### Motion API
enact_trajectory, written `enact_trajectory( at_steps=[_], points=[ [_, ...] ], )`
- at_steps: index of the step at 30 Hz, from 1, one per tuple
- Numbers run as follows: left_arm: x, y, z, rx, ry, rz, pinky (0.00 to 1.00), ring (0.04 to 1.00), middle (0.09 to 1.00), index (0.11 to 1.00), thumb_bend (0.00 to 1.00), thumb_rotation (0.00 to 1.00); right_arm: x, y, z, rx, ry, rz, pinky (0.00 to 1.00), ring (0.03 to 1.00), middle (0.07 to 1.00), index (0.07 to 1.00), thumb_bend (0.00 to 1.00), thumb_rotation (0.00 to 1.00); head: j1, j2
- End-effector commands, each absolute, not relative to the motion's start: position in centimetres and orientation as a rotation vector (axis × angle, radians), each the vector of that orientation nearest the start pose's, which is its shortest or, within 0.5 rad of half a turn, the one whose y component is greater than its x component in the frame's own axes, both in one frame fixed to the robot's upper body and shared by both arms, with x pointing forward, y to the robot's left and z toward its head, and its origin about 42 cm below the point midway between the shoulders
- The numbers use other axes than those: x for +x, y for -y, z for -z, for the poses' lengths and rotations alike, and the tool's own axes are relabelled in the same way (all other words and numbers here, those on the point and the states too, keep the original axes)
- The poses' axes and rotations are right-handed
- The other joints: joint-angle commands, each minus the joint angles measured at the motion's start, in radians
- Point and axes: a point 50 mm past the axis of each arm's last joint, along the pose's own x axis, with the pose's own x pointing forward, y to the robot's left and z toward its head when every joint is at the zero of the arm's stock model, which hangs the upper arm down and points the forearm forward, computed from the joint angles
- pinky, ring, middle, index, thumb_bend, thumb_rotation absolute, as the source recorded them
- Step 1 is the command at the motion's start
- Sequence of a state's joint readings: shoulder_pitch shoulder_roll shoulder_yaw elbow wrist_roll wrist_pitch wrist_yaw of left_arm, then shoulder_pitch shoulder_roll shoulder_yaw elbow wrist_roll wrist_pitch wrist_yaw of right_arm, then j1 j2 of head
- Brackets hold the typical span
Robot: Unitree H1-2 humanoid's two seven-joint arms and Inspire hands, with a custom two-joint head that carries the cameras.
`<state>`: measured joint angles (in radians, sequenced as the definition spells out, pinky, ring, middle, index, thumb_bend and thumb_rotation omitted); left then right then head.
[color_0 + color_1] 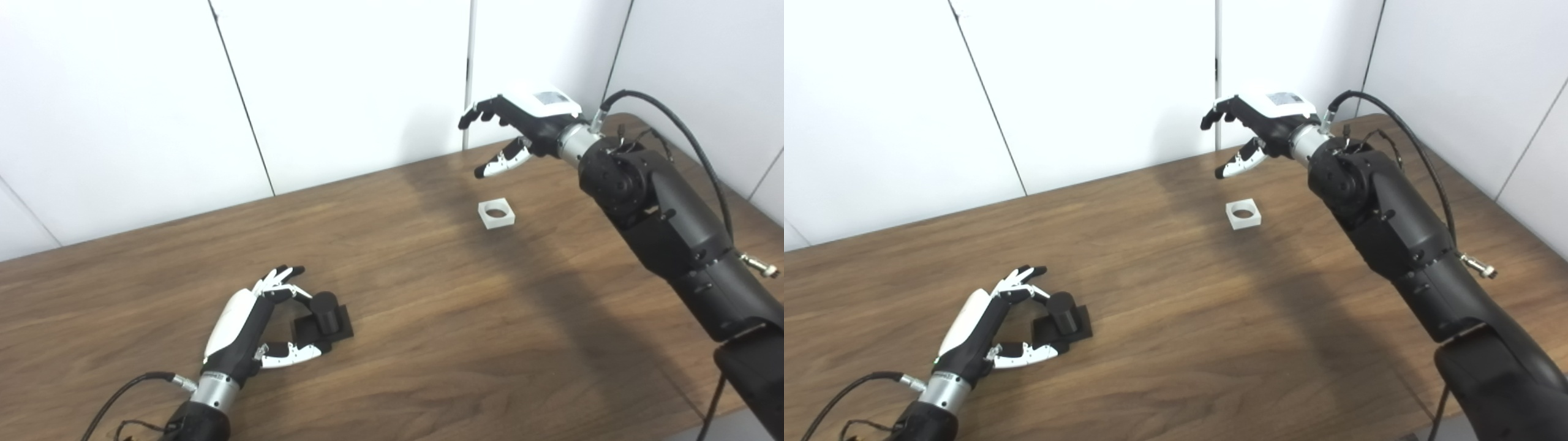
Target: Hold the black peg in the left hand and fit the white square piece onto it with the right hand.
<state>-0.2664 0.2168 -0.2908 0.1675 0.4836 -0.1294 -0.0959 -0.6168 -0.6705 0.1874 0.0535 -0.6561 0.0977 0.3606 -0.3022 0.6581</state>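
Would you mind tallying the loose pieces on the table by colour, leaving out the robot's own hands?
Black: 1, the black peg on its square base, by the left hand.
White: 1, the white square piece with a round hole, lying flat below the right hand.
Total: 2 pieces on the wooden table.

the left hand (257,324) cups around the black peg (323,315) on the tabletop (429,318), fingers apart. the right hand (520,125) hovers spread above the white square piece (496,213).
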Motion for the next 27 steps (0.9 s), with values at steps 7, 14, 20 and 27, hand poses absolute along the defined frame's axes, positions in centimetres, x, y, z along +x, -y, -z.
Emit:
enact_trajectory(
  at_steps=[7,14,20,27],
  points=[
    [35.4,-19.5,-11.3,0.842,0.152,0.440,1.00,0.990,0.921,0.490,0.52,0.07,44.7,33.8,-37.2,-1.548,0.120,-0.254,0.74,0.850,0.837,0.765,0.73,0.32,-0.002,-0.003],
    [35.4,-19.6,-11.4,0.838,0.155,0.438,1.00,0.989,0.923,0.490,0.52,0.07,45.5,34.5,-36.8,-1.605,0.047,-0.290,0.71,0.846,0.844,0.763,0.75,0.31,-0.004,-0.001],
    [35.2,-19.5,-11.3,0.837,0.152,0.441,1.00,0.989,0.924,0.490,0.52,0.07,46.0,35.1,-36.2,-1.601,-0.001,-0.326,0.79,0.881,0.870,0.770,0.84,0.35,0.000,0.001],
    [35.2,-19.7,-11.3,0.832,0.153,0.437,1.00,0.993,0.925,0.490,0.52,0.07,46.6,35.3,-36.2,-1.642,-0.122,-0.347,0.99,0.999,0.962,0.829,0.99,0.44,0.000,0.003]
  ],
)
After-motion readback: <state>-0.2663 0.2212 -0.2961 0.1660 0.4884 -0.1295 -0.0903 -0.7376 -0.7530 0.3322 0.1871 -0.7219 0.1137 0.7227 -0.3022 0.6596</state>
